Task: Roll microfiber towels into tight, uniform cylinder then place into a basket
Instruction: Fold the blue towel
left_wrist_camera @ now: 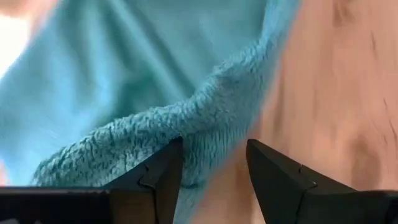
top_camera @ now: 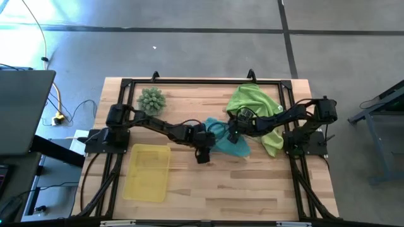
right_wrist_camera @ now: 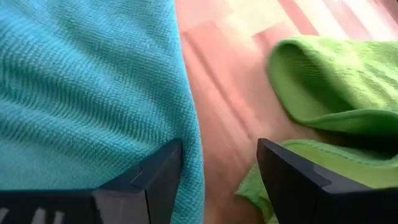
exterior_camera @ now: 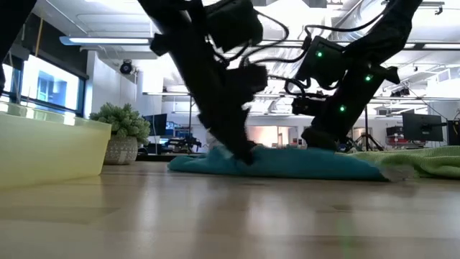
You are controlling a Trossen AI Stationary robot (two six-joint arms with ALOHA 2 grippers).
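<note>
Left gripper [left_wrist_camera: 211,180] has its jaws parted, with the teal towel's [top_camera: 226,140] fuzzy edge sitting between them on the surface, nothing pinched yet. Right gripper [right_wrist_camera: 217,177] jaws are partly open, straddling the opposite edge, lime towels [right_wrist_camera: 336,93] just beyond. Looks like setup before rolling; next, clamp an edge. Basket [top_camera: 147,171] is well off.
</note>
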